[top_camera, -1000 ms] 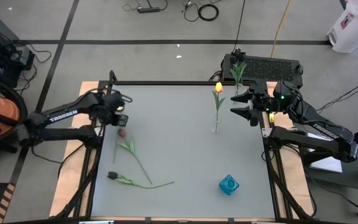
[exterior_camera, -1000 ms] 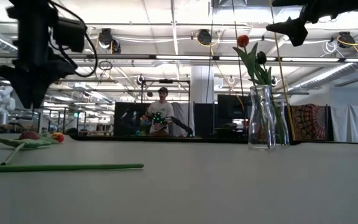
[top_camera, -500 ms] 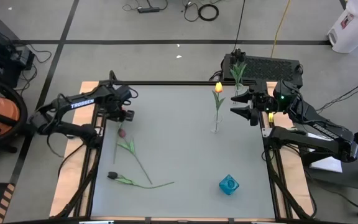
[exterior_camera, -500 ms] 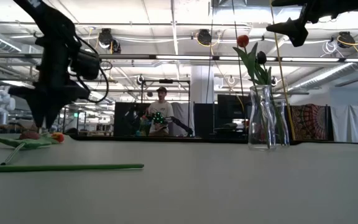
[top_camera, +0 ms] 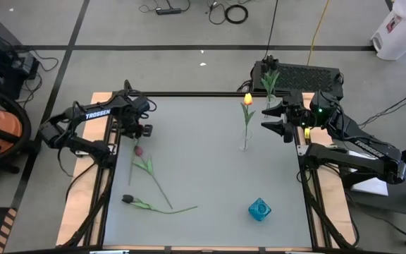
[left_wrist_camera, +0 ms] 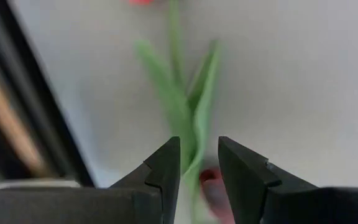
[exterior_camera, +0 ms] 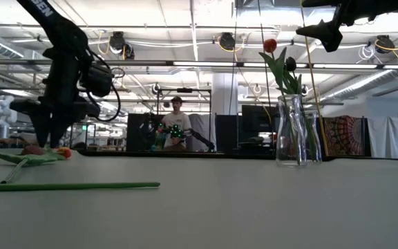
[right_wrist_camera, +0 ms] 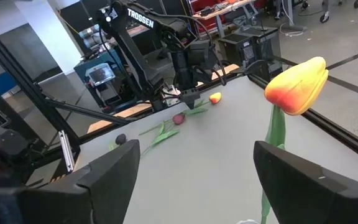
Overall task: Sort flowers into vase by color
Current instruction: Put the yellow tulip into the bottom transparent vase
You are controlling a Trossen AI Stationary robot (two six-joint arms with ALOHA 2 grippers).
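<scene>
Three flowers lie on the left half of the table [top_camera: 210,176], and a yellow tulip [top_camera: 247,99] stands in a clear glass vase [top_camera: 244,147] near the middle of the far part. The pinkish red tulip [top_camera: 138,150] lies close to the left edge, its head toward the far side and its stem going to the near side. The dark tulip [top_camera: 127,199] lies nearer to the front, its stem [exterior_camera: 68,186] pointing to the table's middle. A small blue vase [top_camera: 259,209] stands alone toward the front right, well apart from everything.

The left gripper [top_camera: 140,130] hangs above the table's left edge, just beyond the head of the pinkish red tulip, not touching it. In the left wrist view its fingers [left_wrist_camera: 166,171] stand a little apart with nothing between them; the green leaves and a red bud show below the gap. The right gripper [top_camera: 277,117] waits raised near the far right corner, beside the yellow tulip, its jaws wide open and empty.

Much free surface is in the middle and along the front edge of the table. A dark frame rail runs around the table, and wooden boards show at both sides. Behind the far edge, in the room, a person [exterior_camera: 178,124] is standing.
</scene>
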